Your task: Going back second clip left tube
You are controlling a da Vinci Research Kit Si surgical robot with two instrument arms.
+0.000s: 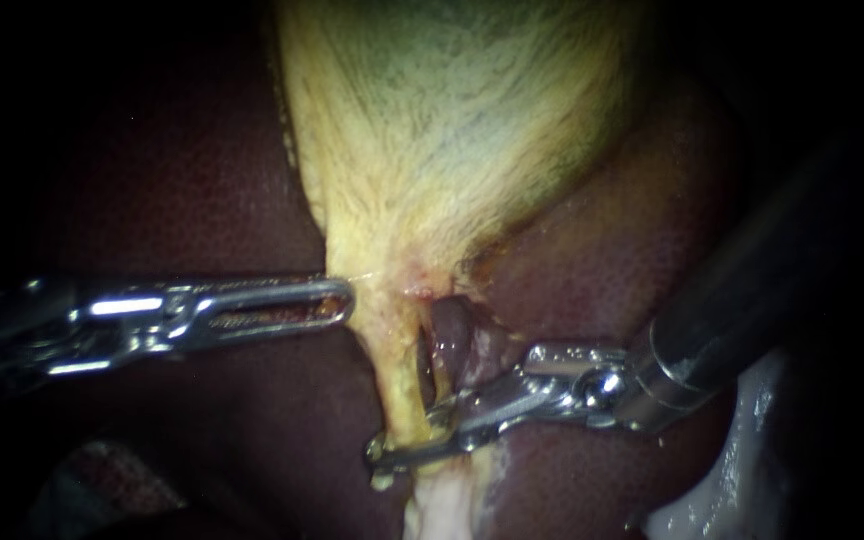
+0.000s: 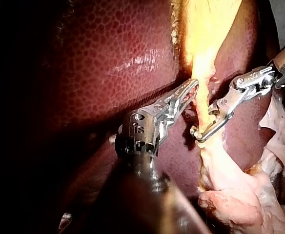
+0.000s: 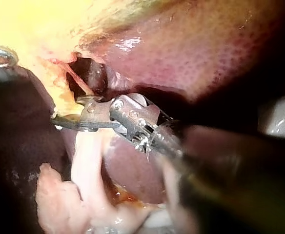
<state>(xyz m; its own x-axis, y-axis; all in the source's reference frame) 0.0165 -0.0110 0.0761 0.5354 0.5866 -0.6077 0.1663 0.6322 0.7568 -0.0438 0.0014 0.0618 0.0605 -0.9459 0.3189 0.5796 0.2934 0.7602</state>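
Its thick shaft nearest the lens, the right instrument (image 1: 382, 455) lies across the lower right, and its jaws clamp the left tube (image 1: 400, 385) from both sides, low on it. The dark red liver (image 1: 182, 180) fills the background. The yellow-green gallbladder (image 1: 452, 120) narrows downward into that tube. The left instrument (image 1: 337, 300) has its jaws pressed together, tips touching the gallbladder's neck.

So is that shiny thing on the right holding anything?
Yes. The right instrument pinches the yellowish tube between its jaws, low down, well below the gallbladder.
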